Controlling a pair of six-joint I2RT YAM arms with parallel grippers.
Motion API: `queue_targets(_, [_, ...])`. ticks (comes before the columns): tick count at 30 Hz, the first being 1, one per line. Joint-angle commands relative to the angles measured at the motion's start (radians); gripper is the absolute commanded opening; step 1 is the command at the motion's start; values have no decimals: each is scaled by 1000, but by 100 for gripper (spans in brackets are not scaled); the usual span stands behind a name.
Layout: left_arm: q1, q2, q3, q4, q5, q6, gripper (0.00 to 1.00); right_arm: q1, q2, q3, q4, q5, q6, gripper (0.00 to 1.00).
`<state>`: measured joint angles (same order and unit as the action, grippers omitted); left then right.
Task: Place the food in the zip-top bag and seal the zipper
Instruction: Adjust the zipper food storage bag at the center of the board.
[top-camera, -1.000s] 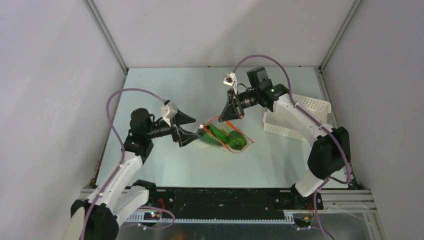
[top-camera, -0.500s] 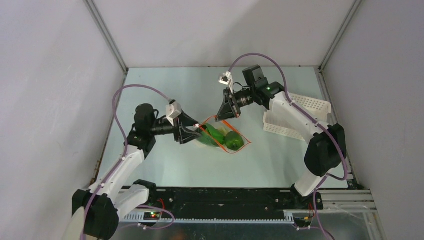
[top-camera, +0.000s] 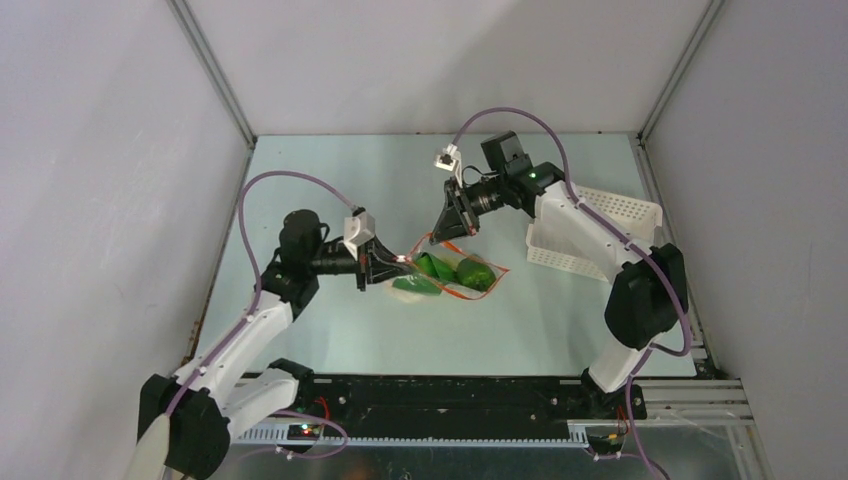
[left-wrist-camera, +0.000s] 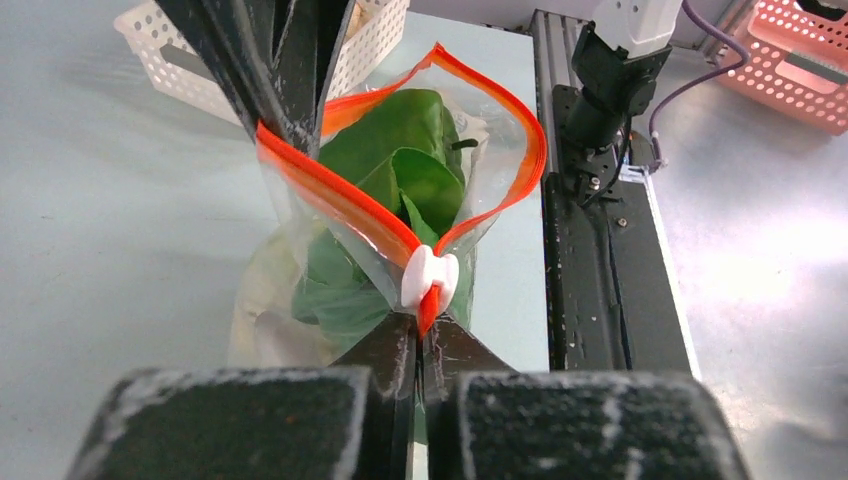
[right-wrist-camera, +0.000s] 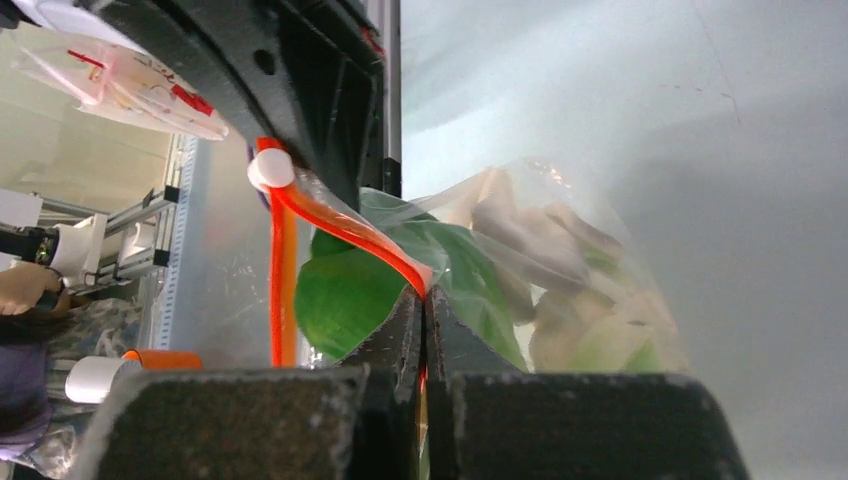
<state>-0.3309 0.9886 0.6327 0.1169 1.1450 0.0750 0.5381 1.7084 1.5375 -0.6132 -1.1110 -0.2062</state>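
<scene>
The clear zip-top bag (top-camera: 460, 274) lies mid-table with its mouth lifted. Inside is the food: green leafy pieces (left-wrist-camera: 405, 160) and cream-white pieces (right-wrist-camera: 530, 235). The orange-red zipper (left-wrist-camera: 340, 195) gapes in a loop, and its white slider (left-wrist-camera: 430, 278) sits at the left end. My left gripper (left-wrist-camera: 418, 325) is shut on the zipper's end just below the slider, at the bag's left corner (top-camera: 402, 262). My right gripper (right-wrist-camera: 424, 298) is shut on the zipper strip at the far side of the mouth (top-camera: 447, 232).
A white perforated basket (top-camera: 600, 235) stands upright at the right, just behind the right arm. The black rail (left-wrist-camera: 590, 250) of the arm bases runs along the near edge. A red basket (left-wrist-camera: 800, 60) sits off the table.
My left gripper has moved right to the bag's mouth and gone from open to shut on the zipper's end. The right gripper, still shut, has barely moved.
</scene>
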Motion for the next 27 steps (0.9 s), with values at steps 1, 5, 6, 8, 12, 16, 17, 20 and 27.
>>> queue_targets(1, [-51,-65,45,25,-44,-56,0,-3,-10,45,20,81,21,0])
queue_targets(5, [-90,-130,36,21,-170,-131,0,-14,-64,13,43,216,38,18])
queue_targets(6, [-98,-142,32,14,-201,-133,0,-19,-76,-1,49,235,41,23])
queue_targets(8, [-117,-179,28,4,-231,-140,0,-22,-120,-20,57,299,52,43])
queue_targets(12, [-152,-242,25,-11,-272,-158,0,-8,-234,-84,84,411,59,61])
queue_targets(16, [-179,-261,29,-36,-276,-166,0,40,-340,-151,103,472,52,64])
queue_targets(17, [-186,-264,29,-42,-275,-167,0,64,-367,-172,108,478,51,64])
queue_targets(20, [-199,-274,29,-69,-278,-161,0,120,-391,-204,141,481,62,56])
queue_targets(27, [-207,-292,18,-107,-308,-170,0,224,-362,-215,134,512,83,18])
